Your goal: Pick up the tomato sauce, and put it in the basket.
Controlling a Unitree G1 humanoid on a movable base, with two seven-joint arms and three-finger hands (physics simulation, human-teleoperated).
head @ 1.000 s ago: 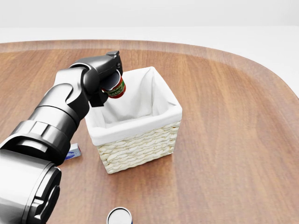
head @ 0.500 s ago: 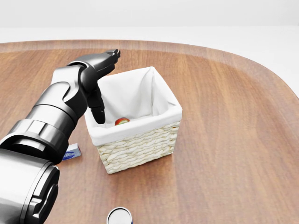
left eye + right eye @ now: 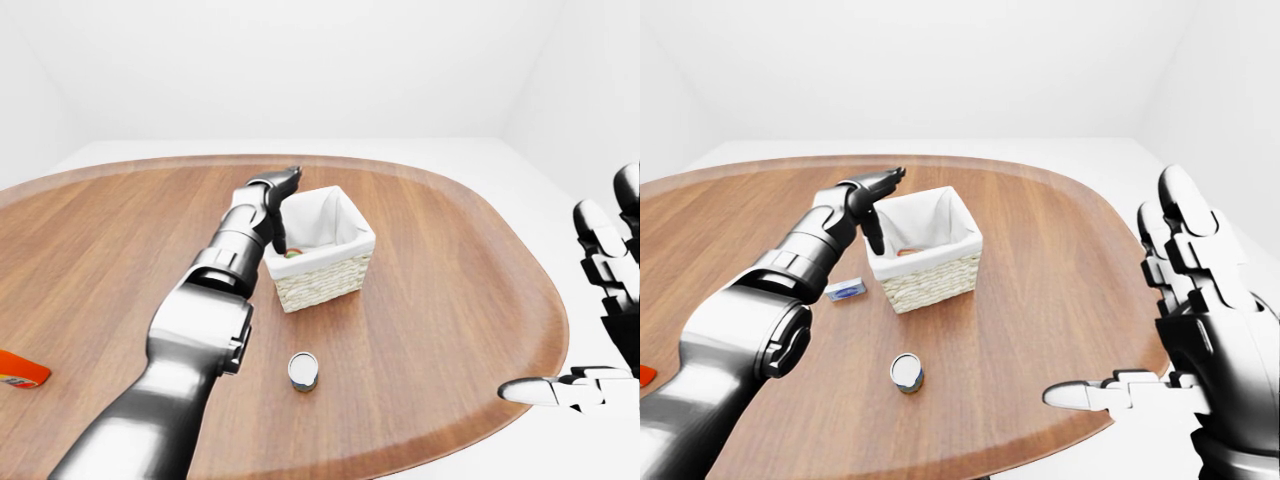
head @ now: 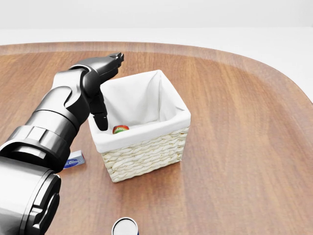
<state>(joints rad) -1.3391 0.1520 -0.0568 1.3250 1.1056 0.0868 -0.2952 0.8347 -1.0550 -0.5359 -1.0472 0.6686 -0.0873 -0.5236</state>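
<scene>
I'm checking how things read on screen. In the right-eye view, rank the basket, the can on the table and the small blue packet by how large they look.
Largest to smallest:
1. basket
2. can
3. blue packet
The can sits lower in the view, nearer the camera, so its lead over the packet is unsure.

I am standing in a bare simulated test room: plain white walls (image 3: 300,60), white floor (image 3: 520,170), one large rounded brown wooden table (image 3: 440,270) filling my view.

One basket (image 4: 146,147), one tomato sauce (image 4: 120,129), one upright can (image 3: 303,370), one small blue packet (image 3: 847,290), one orange packet (image 3: 20,369)
</scene>
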